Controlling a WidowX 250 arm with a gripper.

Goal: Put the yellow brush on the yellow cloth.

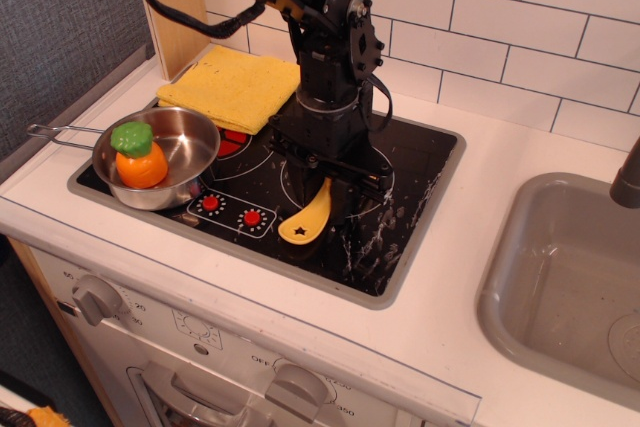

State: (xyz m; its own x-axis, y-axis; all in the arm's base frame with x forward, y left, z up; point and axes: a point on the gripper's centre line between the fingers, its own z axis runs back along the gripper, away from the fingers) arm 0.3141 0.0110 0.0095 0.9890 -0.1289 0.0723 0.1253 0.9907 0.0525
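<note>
The yellow brush (308, 215) hangs over the black stovetop, its flat handle with the black star hole pointing down toward the front. My gripper (328, 179) is shut on its upper end, and the bristles are hidden behind the fingers. The brush is tilted and appears lifted a little off the stove. The yellow cloth (232, 87) lies flat at the back left of the stove, to the left of and behind my gripper, with nothing on it.
A steel pot (165, 154) with an orange and green toy vegetable (138, 157) stands front left on the stove (410, 207), its long handle pointing left. A grey sink (570, 287) is at the right. A wooden post and tiled wall stand behind.
</note>
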